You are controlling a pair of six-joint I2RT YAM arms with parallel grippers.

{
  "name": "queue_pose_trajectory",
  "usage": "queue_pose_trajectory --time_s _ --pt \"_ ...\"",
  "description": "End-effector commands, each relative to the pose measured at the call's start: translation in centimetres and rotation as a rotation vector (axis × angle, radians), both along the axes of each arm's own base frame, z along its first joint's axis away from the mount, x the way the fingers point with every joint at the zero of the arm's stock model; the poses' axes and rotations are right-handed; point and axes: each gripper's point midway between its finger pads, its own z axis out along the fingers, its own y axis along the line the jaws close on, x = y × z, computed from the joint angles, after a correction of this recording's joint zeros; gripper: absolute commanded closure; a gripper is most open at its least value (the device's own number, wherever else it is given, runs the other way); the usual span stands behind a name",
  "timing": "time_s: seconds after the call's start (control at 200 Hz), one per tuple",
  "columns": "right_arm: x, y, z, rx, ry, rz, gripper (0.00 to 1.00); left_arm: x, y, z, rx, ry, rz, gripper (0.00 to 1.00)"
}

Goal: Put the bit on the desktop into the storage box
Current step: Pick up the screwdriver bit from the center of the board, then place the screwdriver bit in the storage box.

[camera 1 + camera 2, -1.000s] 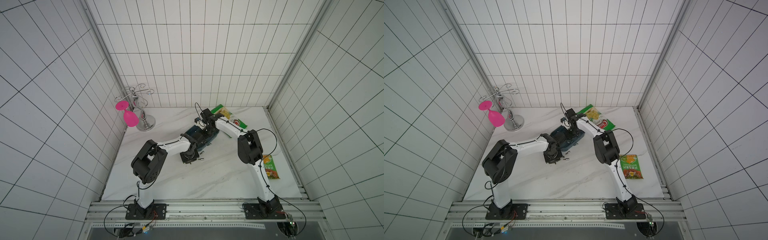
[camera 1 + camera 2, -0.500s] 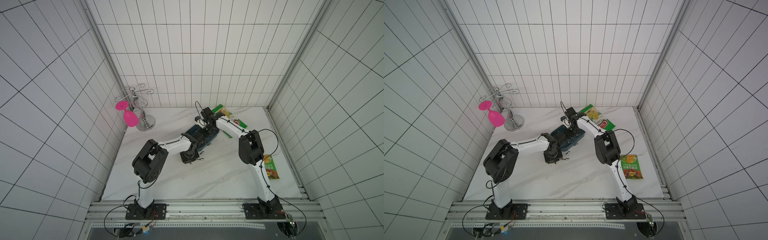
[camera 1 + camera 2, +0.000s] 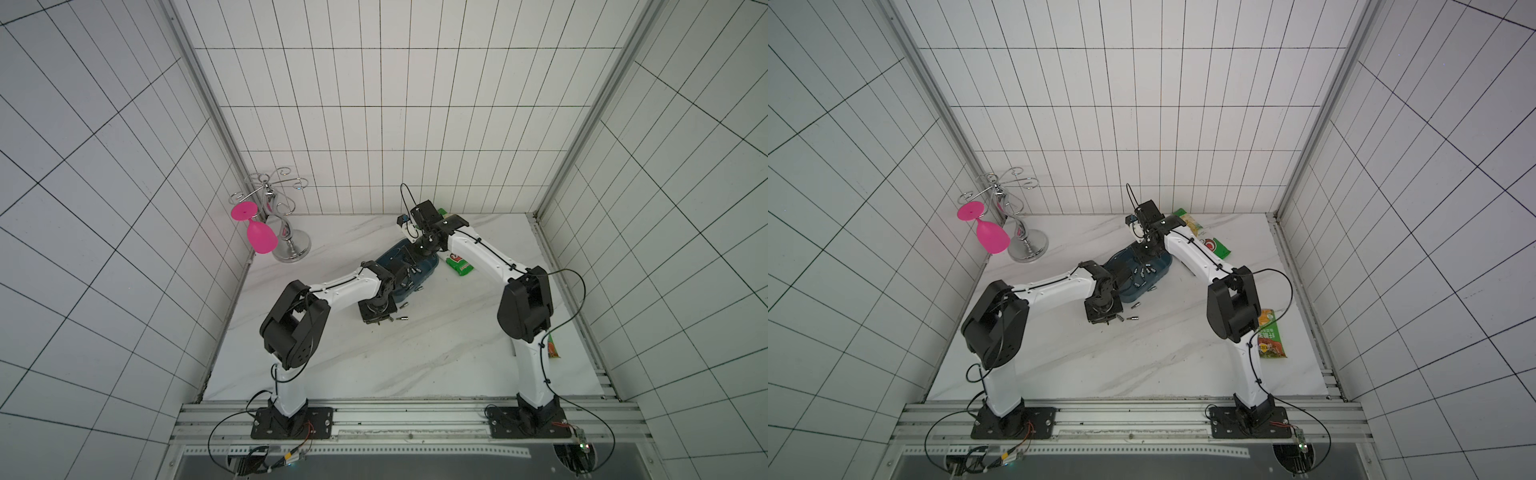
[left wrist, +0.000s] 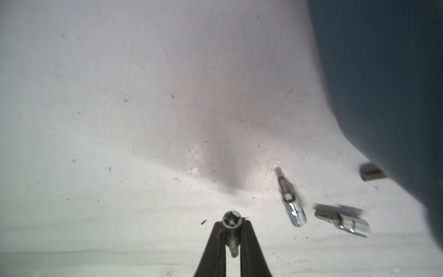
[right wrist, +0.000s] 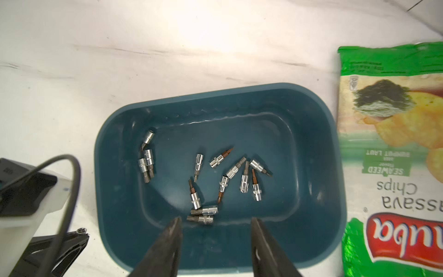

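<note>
on the white marble worktop (image 3: 374, 365), shut in by white tiled walls (image 3: 374, 124) on three sides, my left claw (image 4: 232, 226) is pinched tight on one bit (image 4: 231, 219). three loose bits (image 4: 291, 208) lie on the stone near it, close to the box (image 5: 311, 144). my right claw (image 5: 215, 219) hangs over that box, jaws apart, holding nothing. more bits (image 5: 227, 172) lie scattered inside. a chips bag (image 5: 395, 120) lies beside the box. a rack (image 3: 286, 232) with a pink glass (image 3: 259, 239) stands in the far left corner.
</note>
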Motion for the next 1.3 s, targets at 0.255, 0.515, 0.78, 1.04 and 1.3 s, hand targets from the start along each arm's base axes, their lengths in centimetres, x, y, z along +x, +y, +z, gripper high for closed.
queue_pose_trajectory --time_s 0.255,0.515,0.78,1.04,1.3 --pt "-3.5 -4.5 2.0 0.068 -0.096 -0.122 0.49 4.5 -0.3 7.9 -0.058 -0.157 -0.017 1.00" --pt "-7.9 -7.7 -0.7 0.116 -0.075 -0.196 0.48 8.7 -0.9 8.2 -0.083 -0.172 -0.041 1.00" --pt "-12.3 -7.8 -3.8 0.159 -0.088 -0.151 0.45 12.0 -2.9 5.2 -0.107 -0.137 -0.060 1.00" --pt "-14.3 -6.5 -6.3 0.146 -0.076 -0.089 0.42 14.4 -3.5 2.5 -0.108 -0.115 -0.051 1.00" --pt "-14.6 -5.2 -7.9 0.152 -0.096 -0.074 0.36 16.1 -3.5 0.9 -0.112 -0.091 -0.045 1.00"
